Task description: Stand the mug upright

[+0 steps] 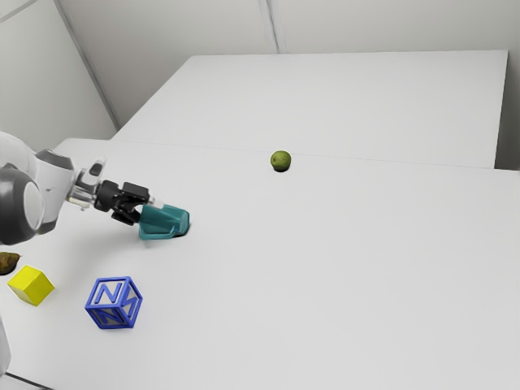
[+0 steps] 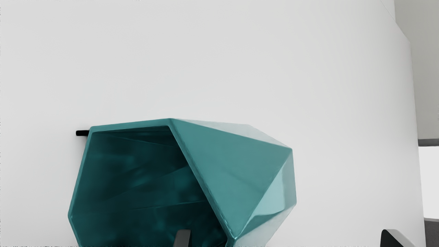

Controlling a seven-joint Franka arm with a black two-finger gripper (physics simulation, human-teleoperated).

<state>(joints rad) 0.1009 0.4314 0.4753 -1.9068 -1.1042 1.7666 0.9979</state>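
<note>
Exterior view: teal mug (image 1: 165,221) on its side, left of centre in frame, long axis running roughly left-right, mouth end at my claw (image 1: 146,210), base toward frame right. Blue letter block (image 1: 114,303) lower left, yellow cube (image 1: 31,286) further left, green fruit (image 1: 280,160) upper middle.

Wrist view: mug's open mouth faces me, lower middle of frame. Claw is wide open, gripping nothing; one finger (image 2: 182,239) overlaps the mouth, the other stands outside the side wall, lower right. Contact: can't tell. Judgement: wall needs to sit between both fingers, then mouth gets rotated up, base down.
</note>
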